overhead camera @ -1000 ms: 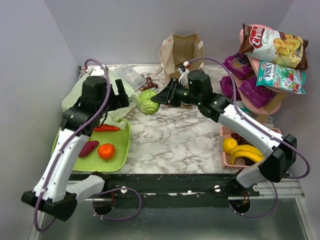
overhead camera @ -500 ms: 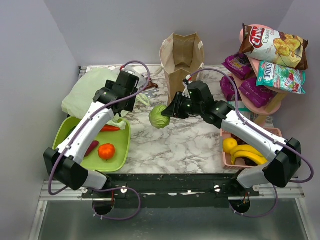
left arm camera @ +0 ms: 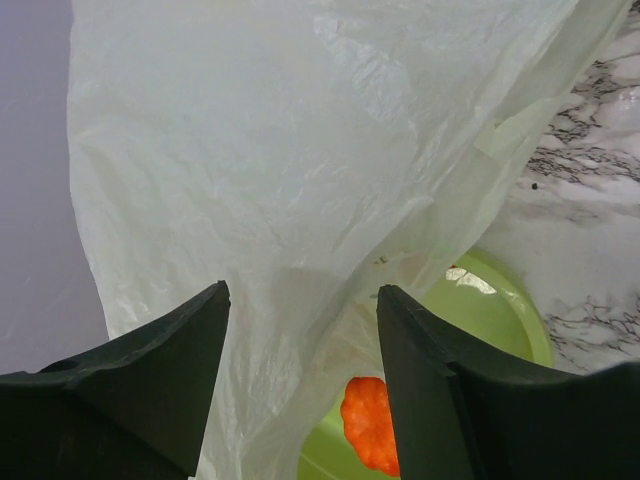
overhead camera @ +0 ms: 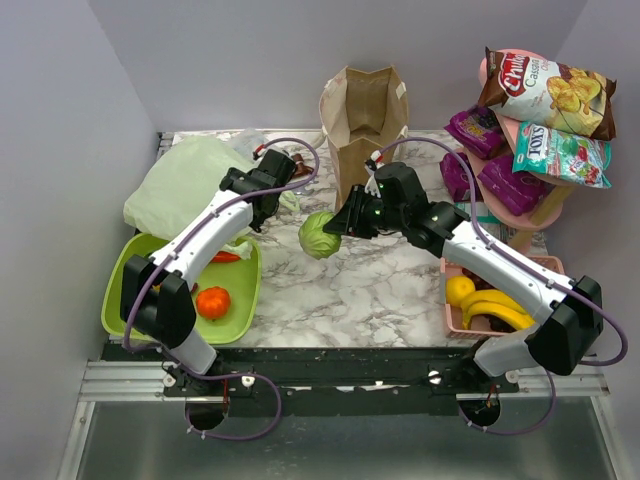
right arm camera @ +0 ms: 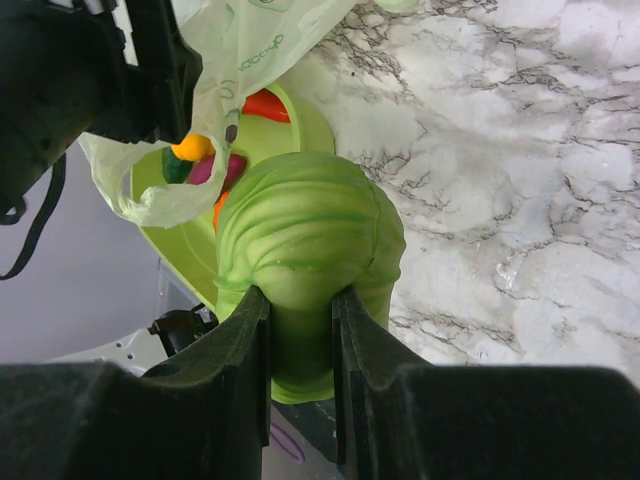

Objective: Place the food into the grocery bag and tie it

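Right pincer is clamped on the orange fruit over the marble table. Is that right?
No. What the right pincer clamps over the marble table is the pale green cabbage; the right wrist view shows it.

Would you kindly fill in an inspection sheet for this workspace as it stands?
Surface: marble table, no spills seen.
Job's things: grocery bag back left; cabbage in right gripper; orange fruit on green tray; bananas in pink tray.
Clutter: brown paper bag, snack bags at right.
Grippers: right gripper shut on cabbage; left gripper open, bag film ahead.
Cables: purple cables loop over both arms.
Surroundings: plain grey walls.
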### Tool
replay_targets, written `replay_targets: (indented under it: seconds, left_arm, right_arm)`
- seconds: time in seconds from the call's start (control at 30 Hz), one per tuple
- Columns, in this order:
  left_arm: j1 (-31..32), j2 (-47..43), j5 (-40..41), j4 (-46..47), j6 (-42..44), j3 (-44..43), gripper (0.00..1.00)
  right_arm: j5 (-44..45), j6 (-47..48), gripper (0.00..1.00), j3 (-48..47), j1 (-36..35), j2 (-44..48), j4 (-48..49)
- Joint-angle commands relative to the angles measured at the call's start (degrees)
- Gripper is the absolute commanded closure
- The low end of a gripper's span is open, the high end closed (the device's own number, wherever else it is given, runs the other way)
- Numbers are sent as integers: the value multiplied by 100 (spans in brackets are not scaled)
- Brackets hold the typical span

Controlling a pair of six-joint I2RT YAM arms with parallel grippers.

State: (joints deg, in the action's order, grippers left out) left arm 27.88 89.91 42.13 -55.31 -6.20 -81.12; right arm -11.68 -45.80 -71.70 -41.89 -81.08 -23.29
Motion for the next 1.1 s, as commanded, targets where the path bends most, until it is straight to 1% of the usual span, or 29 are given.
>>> replay_targets:
  seconds: [0.0, 0.03, 0.07, 0.13, 0.17, 0.23, 0.3, 0.33, 0.4, 0.53, 0.83, 0.97, 1.07]
  left_arm:
    - [28, 240, 626, -67, -74, 7, 40]
    - [32, 270, 642, -68, -79, 16, 41]
    - [31, 294, 676, -68, -96, 15, 45]
    - [33, 347, 699, -72, -110, 20, 54]
    - [33, 362, 719, -76, -117, 11, 61]
    - [33, 401, 733, -103, -128, -28, 80]
    - [33, 451, 752, -164, -156, -123, 97]
    - [33, 465, 730, -217, -190, -198, 100]
    - [44, 483, 636, -402, -299, -422, 100]
    - [142, 435, 205, -833, -469, -1040, 100]
    - [244, 444, -865, -1716, -753, -2740, 100]
    - [262, 513, -1323, -2012, -901, -3354, 100]
    - [271, 486, -1790, -2106, -1039, -3656, 100]
  right_arm:
    - [-81, 135, 93, -9, -10, 173, -78]
    - [-74, 144, 93, -19, -12, 176, -79]
    - [-76, 150, 93, -28, -8, 171, -79]
    - [-75, 157, 93, -37, -12, 165, -88]
    - [-77, 159, 93, -37, -6, 171, -96]
    - [-71, 152, 93, -27, -10, 178, -97]
    - [-71, 159, 93, -6, -10, 188, -97]
    - [-69, 161, 93, -1, -12, 189, -97]
    - [-34, 184, 93, -9, -8, 200, -105]
    - [93, 229, 93, -123, -8, 194, -146]
    - [84, 256, 93, -890, -10, -104, -194]
    - [15, 205, 93, -1217, -8, -233, -187]
    - [-15, 162, 93, -1364, -12, -301, -150]
